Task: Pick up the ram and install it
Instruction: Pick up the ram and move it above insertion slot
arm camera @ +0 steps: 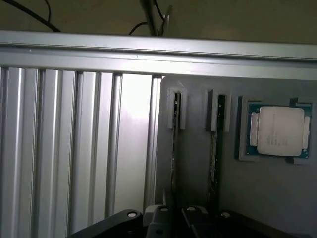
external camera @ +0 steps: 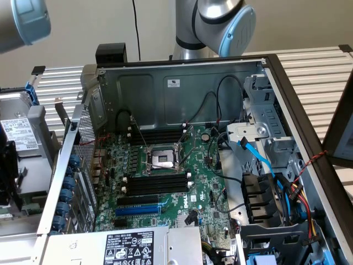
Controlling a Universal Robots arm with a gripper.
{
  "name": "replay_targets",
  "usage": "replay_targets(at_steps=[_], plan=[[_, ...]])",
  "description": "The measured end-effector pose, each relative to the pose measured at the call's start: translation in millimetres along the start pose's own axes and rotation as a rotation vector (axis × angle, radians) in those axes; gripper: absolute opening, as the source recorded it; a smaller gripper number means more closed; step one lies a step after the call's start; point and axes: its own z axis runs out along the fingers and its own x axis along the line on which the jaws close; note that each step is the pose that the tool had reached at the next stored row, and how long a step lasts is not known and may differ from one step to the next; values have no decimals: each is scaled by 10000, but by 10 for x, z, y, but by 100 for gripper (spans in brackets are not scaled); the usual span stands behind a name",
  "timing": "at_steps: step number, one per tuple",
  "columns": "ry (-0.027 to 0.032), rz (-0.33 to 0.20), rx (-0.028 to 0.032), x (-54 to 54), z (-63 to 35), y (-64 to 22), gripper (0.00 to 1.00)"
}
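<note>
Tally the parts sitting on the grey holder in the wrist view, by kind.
ram sticks: 2
processor chip: 1
Total: 3

The exterior view looks steeply down from close above into the open case (external camera: 182, 99), onto the motherboard (external camera: 165, 182), with the arm (external camera: 215, 11) behind it. The wrist view slants down, near a grey holder (arm camera: 267, 198) on the ribbed tabletop (arm camera: 74, 148); both views share that tabletop
</note>
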Motion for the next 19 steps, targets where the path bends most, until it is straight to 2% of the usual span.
replay_targets(at_steps=[11,19], plan=[[0,35,-2,31,-499,-9,13],[7,365,-23,53,-861,-15,13]])
